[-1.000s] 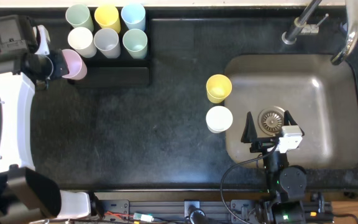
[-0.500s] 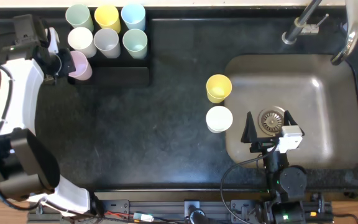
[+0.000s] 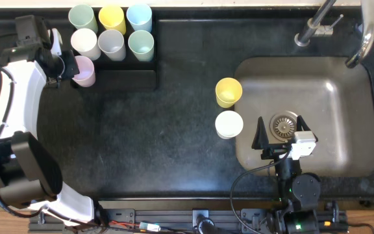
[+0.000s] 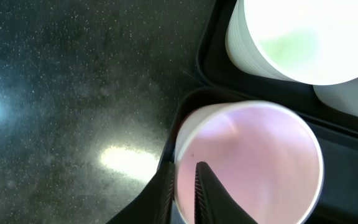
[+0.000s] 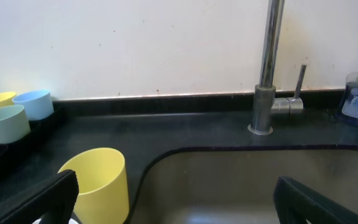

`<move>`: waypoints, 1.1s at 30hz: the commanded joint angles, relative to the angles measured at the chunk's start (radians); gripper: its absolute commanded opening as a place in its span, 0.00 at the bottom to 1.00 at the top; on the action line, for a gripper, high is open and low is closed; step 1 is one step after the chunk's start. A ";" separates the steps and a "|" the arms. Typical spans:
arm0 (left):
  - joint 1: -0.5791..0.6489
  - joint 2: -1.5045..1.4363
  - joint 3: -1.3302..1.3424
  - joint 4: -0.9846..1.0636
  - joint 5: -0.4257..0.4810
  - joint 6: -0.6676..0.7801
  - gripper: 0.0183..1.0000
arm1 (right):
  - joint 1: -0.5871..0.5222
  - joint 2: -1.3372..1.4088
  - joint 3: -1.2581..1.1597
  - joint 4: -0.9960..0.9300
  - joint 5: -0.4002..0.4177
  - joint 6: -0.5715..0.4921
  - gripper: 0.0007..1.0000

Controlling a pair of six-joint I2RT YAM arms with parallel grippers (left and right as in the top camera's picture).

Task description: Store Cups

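Six cups already fill the two far rows of the tray [image 3: 132, 79] at the 11 o'clock end of the counter [image 3: 141, 143], and I am letting go of a seventh, the pink cup [image 4: 247, 162], at the tray's 8 o'clock corner, in the near row. My left gripper [image 4: 184, 173] is opening around that cup's wall, one finger inside the rim and one outside. I judge this grip suits the job: it keeps the cup mouth-up and lets it go straight down into a slot without knocking the white cup [image 4: 291, 37] just beside it at 12 o'clock. The pink cup sits inside the tray's wall, but I cannot tell whether its base rests on the tray floor. Two more cups wait on the counter at the 9 o'clock edge of the sink [image 3: 330, 97]: the yellow cup [image 3: 228, 91] and, just beside it at its 6 o'clock, the loose white cup [image 3: 228, 123], both upright and well apart from the tray. My right gripper [image 3: 279, 135] hangs over the sink near the drain, at 3 o'clock of the loose white cup, jaws spread wide and holding nothing. That puts it close to those two, which I take to be the next ones to store.
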 commanded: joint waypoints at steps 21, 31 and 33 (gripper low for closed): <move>-0.193 -0.286 0.334 -0.362 0.011 -0.163 1.00 | 0.004 -0.010 -0.013 0.005 0.008 0.008 1.00; -0.681 0.048 0.660 -0.576 -0.036 -0.446 1.00 | 0.004 -0.010 -0.013 0.005 0.008 0.007 1.00; -0.769 0.126 0.660 -0.576 -0.035 -0.502 1.00 | 0.004 -0.010 -0.013 0.005 0.008 0.008 1.00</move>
